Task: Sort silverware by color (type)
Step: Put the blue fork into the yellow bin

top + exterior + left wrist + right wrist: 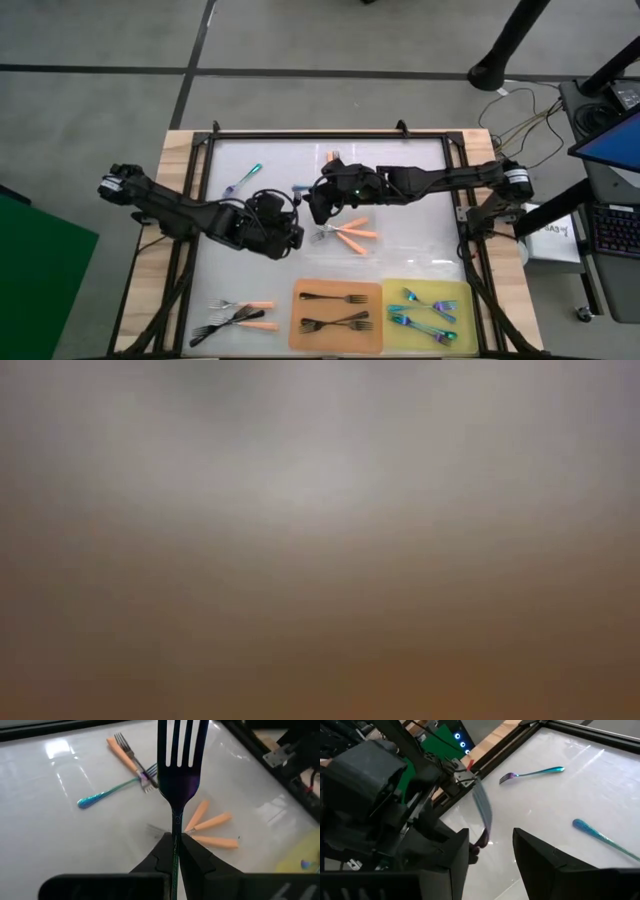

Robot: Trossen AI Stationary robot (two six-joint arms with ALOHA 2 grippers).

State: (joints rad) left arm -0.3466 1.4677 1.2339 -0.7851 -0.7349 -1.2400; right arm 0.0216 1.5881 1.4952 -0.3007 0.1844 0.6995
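Iridescent blue-purple metal fills the left wrist view, where an iridescent fork (pixel 178 767) is held tines-up, its handle pinched between the closed fingers of the left gripper (pixel 174 840) above the middle of the white table (pixel 400 170). Just beside it, seen from above, the right gripper (pixel 322 205) is poised with its jaws partly open and nothing between them; in the right wrist view the held fork appears as a blurred blade in front of those open fingers (pixel 545 857). Along the near edge of the table, a mixed pile of orange-handled and black forks (pixel 237 316) is laid on the bare surface, three black forks (pixel 335 311) are gathered on the orange mat (pixel 336 316), and several iridescent forks (pixel 425 311) are set on the yellow mat (pixel 432 313). Near the table's middle, three orange-handled forks (pixel 347 234) are fanned out close under the grippers. Farther back, a teal-handled iridescent fork (pixel 241 181) lies alone, and another orange-handled fork (pixel 331 156) is seen near the far edge. Nothing can be made out in the low view.
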